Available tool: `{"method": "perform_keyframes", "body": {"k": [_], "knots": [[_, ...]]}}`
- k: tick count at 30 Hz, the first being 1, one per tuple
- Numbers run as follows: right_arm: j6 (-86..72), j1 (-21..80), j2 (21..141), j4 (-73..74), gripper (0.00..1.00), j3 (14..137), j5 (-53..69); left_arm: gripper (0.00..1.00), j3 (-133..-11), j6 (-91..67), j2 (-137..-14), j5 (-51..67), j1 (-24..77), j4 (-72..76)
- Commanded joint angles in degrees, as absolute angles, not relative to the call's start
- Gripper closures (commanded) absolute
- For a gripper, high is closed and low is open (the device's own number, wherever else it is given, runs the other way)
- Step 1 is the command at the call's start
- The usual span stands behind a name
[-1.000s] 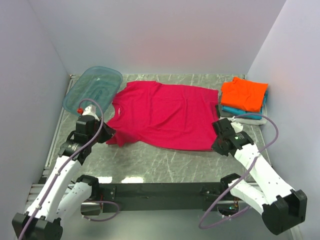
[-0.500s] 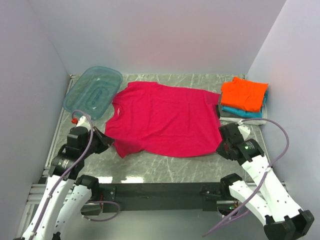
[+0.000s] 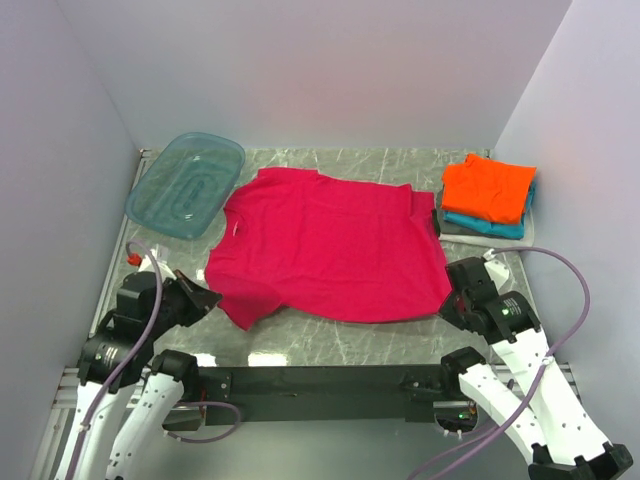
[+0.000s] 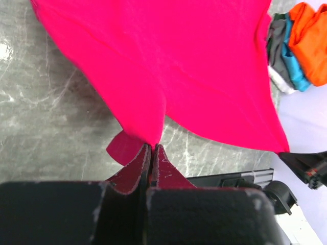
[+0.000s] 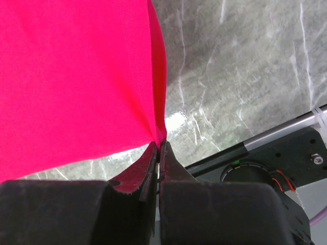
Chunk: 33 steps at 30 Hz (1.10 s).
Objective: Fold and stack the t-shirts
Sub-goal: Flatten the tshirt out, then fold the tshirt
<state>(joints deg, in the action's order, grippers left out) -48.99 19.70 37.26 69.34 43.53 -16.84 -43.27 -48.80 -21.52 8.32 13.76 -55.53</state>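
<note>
The crimson-magenta t-shirt lies spread across the middle of the marble table; it also fills the left wrist view and the right wrist view. My left gripper is shut on its near-left sleeve corner. My right gripper is shut on its near-right hem corner. At the back right lies a folded stack with the orange t-shirt on top, the teal t-shirt under it and the grey-white t-shirt at the bottom.
A translucent teal plastic tub stands at the back left, next to the shirt's collar. The table's near edge and black base rail run just below the shirt. White walls close in the left, back and right.
Both grippers have pulled back toward the near edge, dragging the crimson-magenta shirt nearer and stretching it flatter. Its near corners are now held higher above the table.
</note>
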Motion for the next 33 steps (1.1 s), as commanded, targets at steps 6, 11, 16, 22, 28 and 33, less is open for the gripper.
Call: {"method": "perform_keyframes", "body": {"k": [6,11,16,22,28,33], "knots": [[-47.99,19.34,38.40,67.95,1.00,44.03,-16.97,0.99,-42.55,-52.03,-19.68,9.84,13.89,-54.50],[-46.15,19.42,42.62,60.75,1.00,43.33,-15.38,0.99,-39.99,-52.30,-24.42,9.94,13.89,-46.24],[-44.21,19.25,49.83,54.42,1.00,45.43,-16.09,0.99,-41.48,-49.57,-33.30,6.68,13.89,-38.51],[-40.87,17.67,58.79,47.30,1.00,48.86,-15.38,0.99,-44.20,-46.94,-43.84,4.49,13.89,-30.34],[-35.34,12.76,68.45,42.63,1.00,53.60,-16.08,0.99,-48.86,-44.21,-54.48,2.46,13.62,-24.44],[-31.91,9.50,76.37,39.73,1.00,56.33,-16.08,0.99,-53.25,-42.72,-62.48,2.46,12.92,-19.61]]}}
